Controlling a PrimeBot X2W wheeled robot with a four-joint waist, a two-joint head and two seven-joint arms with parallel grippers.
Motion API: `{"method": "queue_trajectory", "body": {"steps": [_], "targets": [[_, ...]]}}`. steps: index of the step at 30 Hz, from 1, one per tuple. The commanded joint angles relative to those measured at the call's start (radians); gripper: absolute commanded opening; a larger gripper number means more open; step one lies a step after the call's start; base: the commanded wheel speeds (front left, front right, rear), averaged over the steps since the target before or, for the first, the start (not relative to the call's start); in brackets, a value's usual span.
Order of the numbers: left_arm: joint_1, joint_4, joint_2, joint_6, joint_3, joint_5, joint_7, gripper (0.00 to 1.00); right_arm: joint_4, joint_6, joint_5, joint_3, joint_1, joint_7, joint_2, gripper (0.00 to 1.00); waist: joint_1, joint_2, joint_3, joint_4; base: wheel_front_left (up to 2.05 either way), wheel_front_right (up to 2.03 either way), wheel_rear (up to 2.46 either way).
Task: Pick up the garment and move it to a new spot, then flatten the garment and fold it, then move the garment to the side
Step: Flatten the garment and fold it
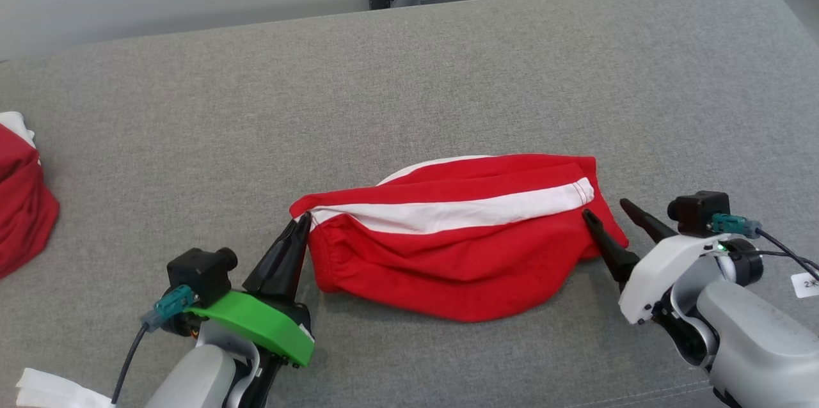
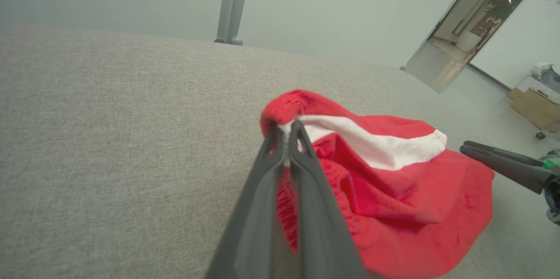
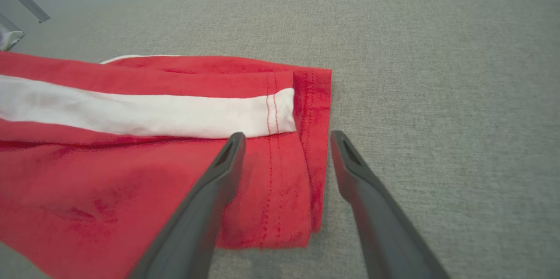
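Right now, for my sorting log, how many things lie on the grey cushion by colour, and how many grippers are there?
Red-and-white garments: 2, the centre garment and the left-edge garment.
White item, cloth or paper unclear: 1.
Grippers: 2, the left gripper shut on the centre garment, the right gripper open.
Total: 5.

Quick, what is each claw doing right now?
Left gripper: closed, pinching a corner of the red garment.
Right gripper: open at the garment's other end, holding nothing.
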Motion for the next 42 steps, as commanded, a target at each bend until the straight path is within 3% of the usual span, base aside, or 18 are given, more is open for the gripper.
{"method": "queue_trajectory", "body": {"steps": [1,16,17,18,19,20,21,28,33,42], "targets": [[0.018,-0.002,0.001,0.002,0.009,0.013,-0.003,0.00,0.008,0.000,0.017,-0.006,-0.021,0.016,0.016,1.00,0.0000,0.0000,0.000,0.000,0.00,0.00,0.00],[-0.018,0.020,-0.002,0.002,-0.021,0.043,-0.003,0.00,0.181,-0.001,0.027,0.017,-0.152,0.145,0.099,0.98,0.0000,0.0000,0.008,0.034,0.00,0.00,0.00],[-0.021,0.021,-0.003,0.002,-0.023,0.044,-0.003,0.00,0.192,-0.001,0.029,0.021,-0.160,0.150,0.102,0.77,0.0000,0.0000,0.010,0.035,0.00,0.00,0.00],[-0.024,0.022,-0.003,0.002,-0.025,0.045,-0.003,0.00,0.199,-0.001,0.030,0.028,-0.166,0.153,0.106,0.48,0.0000,0.0000,0.011,0.037,0.00,0.00,0.00],[-0.026,0.024,-0.005,0.002,-0.026,0.045,-0.003,0.00,0.207,-0.001,0.032,0.032,-0.173,0.158,0.108,0.35,0.0000,0.0000,0.012,0.039,0.00,0.00,0.00],[-0.029,0.024,-0.006,0.002,-0.027,0.045,-0.003,0.00,0.214,-0.001,0.036,0.036,-0.180,0.162,0.111,0.11,0.0000,0.0000,0.013,0.040,0.00,0.00,0.00],[-0.031,0.026,-0.007,0.002,-0.028,0.045,-0.003,0.00,0.220,-0.001,0.042,0.040,-0.185,0.172,0.114,0.00,0.0000,0.0000,0.014,0.041,0.00,0.00,0.00],[-0.039,0.029,-0.006,0.002,-0.015,0.051,-0.003,0.00,0.232,-0.001,0.054,0.047,-0.216,0.166,0.101,0.00,0.0000,0.0000,0.000,0.035,0.00,0.00,0.00],[-0.055,-0.008,0.007,0.002,-0.005,0.033,-0.003,0.00,0.171,-0.001,0.090,0.018,-0.244,0.138,0.067,0.00,0.0000,0.0000,-0.038,0.021,0.00,0.00,0.00],[-0.229,-0.079,0.103,0.002,-0.071,-0.093,0.001,0.00,0.009,-0.001,0.249,-0.086,-0.314,0.197,-0.087,0.00,0.0000,0.0000,-0.130,0.008,0.00,0.00,0.00]]}}
